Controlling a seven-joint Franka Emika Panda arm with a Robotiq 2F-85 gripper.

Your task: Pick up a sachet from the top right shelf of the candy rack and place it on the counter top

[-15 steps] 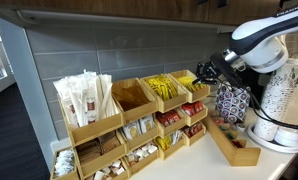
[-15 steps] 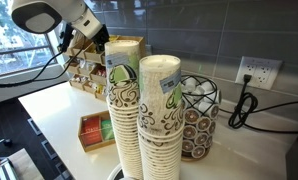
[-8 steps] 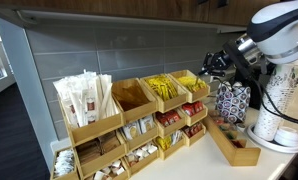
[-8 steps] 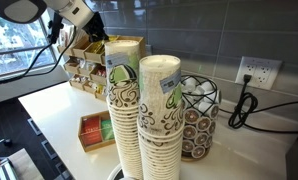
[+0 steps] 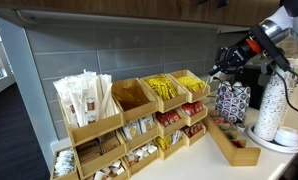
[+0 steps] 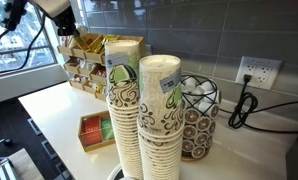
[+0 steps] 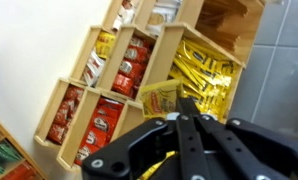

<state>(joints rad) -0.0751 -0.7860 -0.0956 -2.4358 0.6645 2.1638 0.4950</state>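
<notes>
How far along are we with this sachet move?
Done: the pick; the gripper looks shut on a yellow sachet, clear of the top right shelf. In hand: the sachet held up beside the candy rack. Left: lower it and release on the counter top.

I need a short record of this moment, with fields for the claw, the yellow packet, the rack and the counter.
claw: shut, in the air above and beside the end of the rack
yellow packet: pinched at the claw tips, seen in the wrist view
top end bin: more yellow packets inside
counter: packet not yet on it
</notes>
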